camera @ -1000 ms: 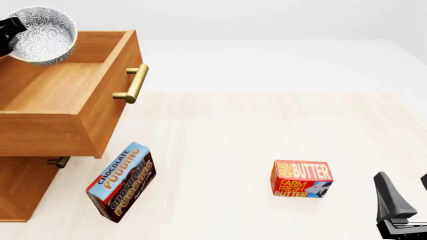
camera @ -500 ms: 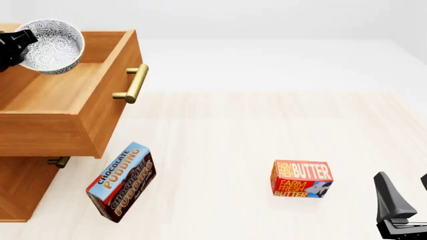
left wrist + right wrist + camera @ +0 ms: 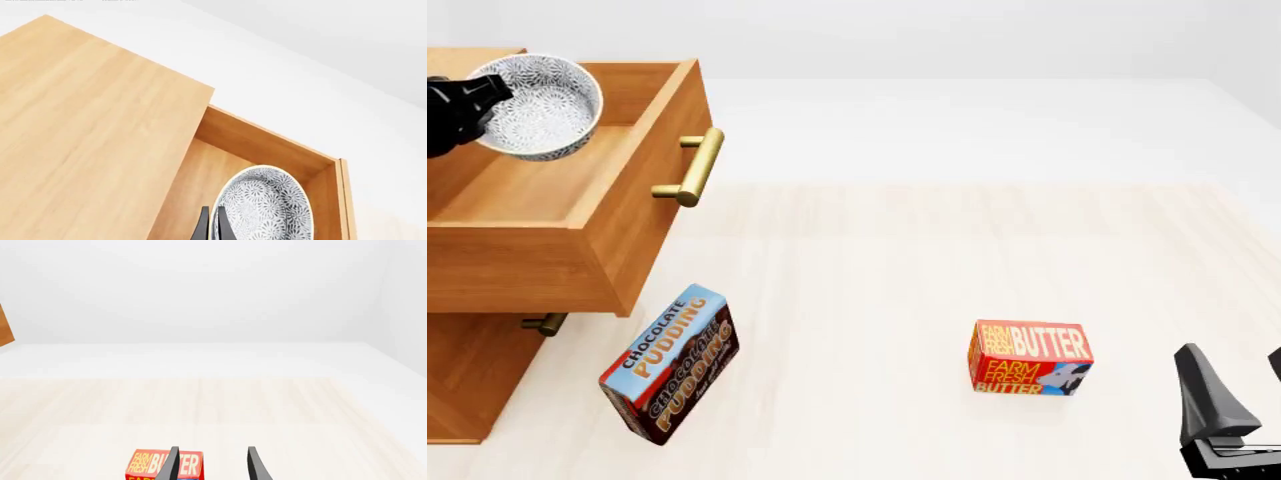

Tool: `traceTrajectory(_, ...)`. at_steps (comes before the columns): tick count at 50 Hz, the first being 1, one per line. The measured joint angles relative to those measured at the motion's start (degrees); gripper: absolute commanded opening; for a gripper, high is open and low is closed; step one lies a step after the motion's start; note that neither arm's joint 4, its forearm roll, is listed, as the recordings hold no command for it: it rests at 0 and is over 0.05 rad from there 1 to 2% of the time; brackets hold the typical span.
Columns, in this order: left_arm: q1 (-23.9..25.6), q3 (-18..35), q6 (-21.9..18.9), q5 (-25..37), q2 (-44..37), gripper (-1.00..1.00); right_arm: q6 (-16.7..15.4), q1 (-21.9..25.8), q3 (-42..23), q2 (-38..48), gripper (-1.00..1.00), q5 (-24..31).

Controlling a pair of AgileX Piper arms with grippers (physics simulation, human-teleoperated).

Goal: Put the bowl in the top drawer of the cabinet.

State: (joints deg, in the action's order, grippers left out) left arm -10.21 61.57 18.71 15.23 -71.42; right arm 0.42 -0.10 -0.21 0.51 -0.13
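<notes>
Left gripper (image 3: pixel 478 100) clamped on the tilted bowl's (image 3: pixel 545 105) rim, upper left over the open top drawer (image 3: pixel 554 215), right gripper (image 3: pixel 212 465) parted and empty, lower right.

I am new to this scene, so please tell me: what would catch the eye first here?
First, the speckled bowl, gripped at its rim by the left gripper above the open top drawer of the cabinet at far left. Then two bright boxes on the table: chocolate pudding box by the cabinet, butter box further right.
</notes>
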Motion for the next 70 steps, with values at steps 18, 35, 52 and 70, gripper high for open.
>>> traceTrajectory(18, 0.01, -0.39, -0.26, -0.67, 0.14, -1.00, 0.01, -0.01, 0.00, 0.00, 1.00, 0.00)
traceTrajectory(35, -0.04, -1.05, -1.30, -1.79, 0.40, -1.00, 0.00, 0.00, 0.00, -0.01, 1.00, 0.00)
traceTrajectory(52, 0.39, -2.32, -3.54, -3.03, 0.59, -1.00, 0.00, 0.00, 0.00, -0.01, 1.00, 0.00)
traceTrajectory(70, 0.98, -3.67, -5.61, -4.10, 0.37, -1.00, 0.01, 0.00, 0.00, 0.00, 1.00, 0.00)
